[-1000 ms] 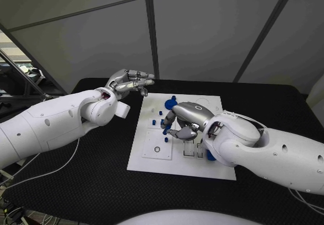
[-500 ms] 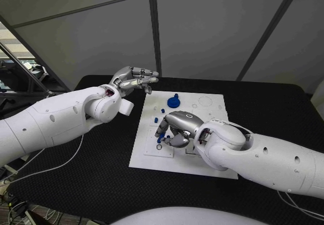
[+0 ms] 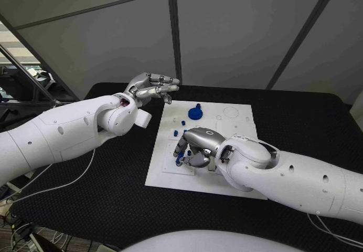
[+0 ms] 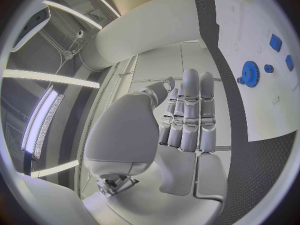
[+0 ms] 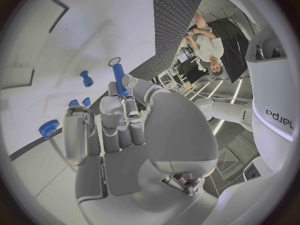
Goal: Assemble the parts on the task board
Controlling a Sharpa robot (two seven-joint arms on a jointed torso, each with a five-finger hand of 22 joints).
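Since a second ago, right hand (image 3: 198,148) has slid toward the task board's (image 3: 234,184) left side, fingers (image 5: 120,101) pinching a blue peg (image 5: 118,77) above the surface (image 3: 113,210). Left hand (image 3: 151,88) hovers, fingers curled empty. Blue gear (image 3: 195,112) sits beyond the right fingers.

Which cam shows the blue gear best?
Left wrist view: the gear lies unobstructed on the board, its teeth clearly visible. The head view shows it small at the board's far end, teeth too small to make out. In the right wrist view a blue toothed piece sits just left of the right hand.
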